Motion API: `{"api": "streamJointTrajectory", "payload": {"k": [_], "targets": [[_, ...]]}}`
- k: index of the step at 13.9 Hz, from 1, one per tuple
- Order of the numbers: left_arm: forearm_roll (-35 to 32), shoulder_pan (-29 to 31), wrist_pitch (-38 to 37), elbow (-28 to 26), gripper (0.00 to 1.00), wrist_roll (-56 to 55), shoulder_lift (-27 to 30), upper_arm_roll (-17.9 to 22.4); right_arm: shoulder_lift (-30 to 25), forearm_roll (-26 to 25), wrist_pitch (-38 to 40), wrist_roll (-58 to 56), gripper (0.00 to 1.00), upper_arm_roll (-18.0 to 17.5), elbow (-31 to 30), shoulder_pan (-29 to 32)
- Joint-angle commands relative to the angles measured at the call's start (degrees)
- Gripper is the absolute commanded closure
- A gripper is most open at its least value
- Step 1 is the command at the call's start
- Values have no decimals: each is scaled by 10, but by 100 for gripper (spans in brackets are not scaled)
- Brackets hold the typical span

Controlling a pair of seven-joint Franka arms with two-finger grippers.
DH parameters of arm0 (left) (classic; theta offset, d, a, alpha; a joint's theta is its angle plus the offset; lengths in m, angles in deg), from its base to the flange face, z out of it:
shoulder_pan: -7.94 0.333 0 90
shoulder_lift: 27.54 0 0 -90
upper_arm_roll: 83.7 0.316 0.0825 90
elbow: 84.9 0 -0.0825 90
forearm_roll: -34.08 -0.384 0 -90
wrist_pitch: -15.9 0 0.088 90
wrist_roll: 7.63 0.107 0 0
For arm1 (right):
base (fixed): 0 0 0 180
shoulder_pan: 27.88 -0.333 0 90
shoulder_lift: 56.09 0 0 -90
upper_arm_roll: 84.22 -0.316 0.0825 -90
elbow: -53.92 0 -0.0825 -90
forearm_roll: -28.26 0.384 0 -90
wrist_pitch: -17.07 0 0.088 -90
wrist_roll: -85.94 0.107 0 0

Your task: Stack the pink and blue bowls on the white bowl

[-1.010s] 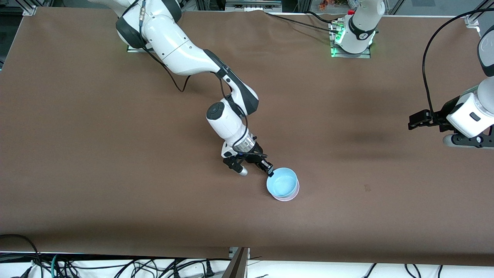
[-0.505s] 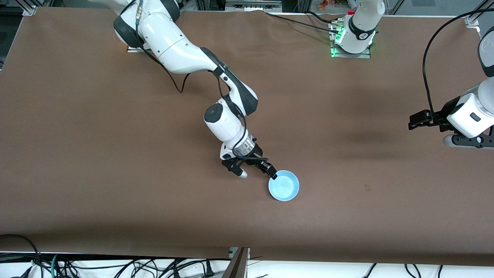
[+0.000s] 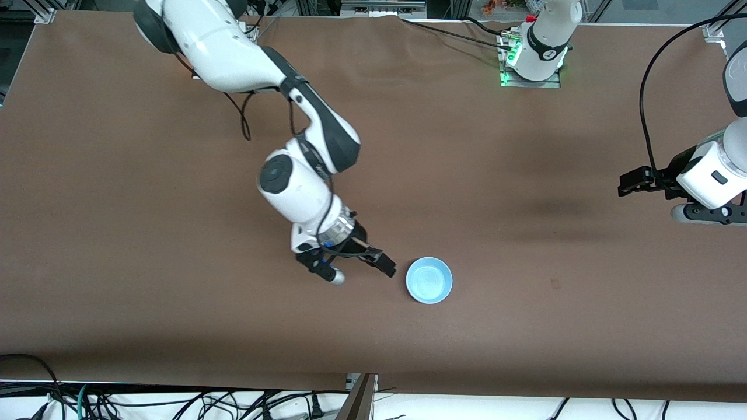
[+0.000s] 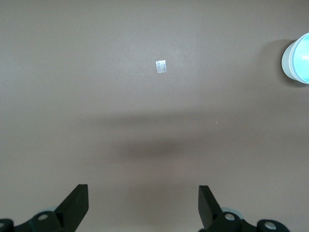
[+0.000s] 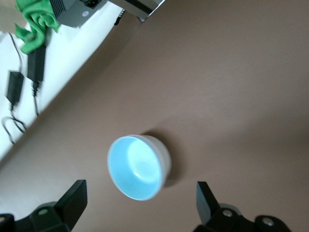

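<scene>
In the front view, the blue bowl (image 3: 429, 280) sits a little below and right of the frame's centre on the brown table (image 3: 146, 280), nested on top of other bowls; from this high angle only its blue inside shows. The right gripper (image 3: 362, 265) is just beside it, toward the right arm's end of the table, fingers spread apart and holding nothing, clear of the bowl's rim. The left gripper (image 3: 633, 182) hangs at the right edge of the frame, over the left arm's end of the table, well apart from the bowl; that arm waits.

In the left wrist view, the left gripper's two fingers (image 4: 75, 208) stand wide apart at the bottom of the frame with only table between them. A small pale scrap (image 4: 161, 66) lies on the table in the upper middle, and the blue bowl (image 4: 299, 60) is cut off at the right edge.

In the right wrist view, the blue bowl (image 5: 137, 166) lies low in the centre, with a pale wall under its rim, probably the white bowl (image 5: 164, 154); the pink one cannot be made out. The right gripper's fingers (image 5: 72, 200) are released.
</scene>
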Motion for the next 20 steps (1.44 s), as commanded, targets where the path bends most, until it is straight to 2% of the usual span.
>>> {"api": "streamJointTrajectory", "payload": {"k": [1,3,6,8,10,12,14,20], "targets": [[0,4,-9,21,0,-4,-14,-3,-111,-6,120,-118,0,27,-101,24],[0,2,-9,35,0,-7,-16,-3,-192,-5,211,-224,0,75,-168,27],[1,0,-9,62,0,-5,-32,-3,-340,-6,276,-369,0,153,-312,26],[1,1,-10,72,0,-3,-39,-3,-420,-17,332,-427,0,200,-368,26],[0,2,-10,79,0,-4,-43,-3,-479,-87,380,-464,0,222,-393,26],[0,0,-10,79,0,-5,-44,-2,-536,-139,382,-491,0,228,-442,26],[0,0,-10,79,0,-5,-44,-2,-562,-160,380,-497,0,228,-462,26],[0,0,-10,80,0,-4,-46,-2,-541,-160,385,-516,0,232,-425,28]]}}
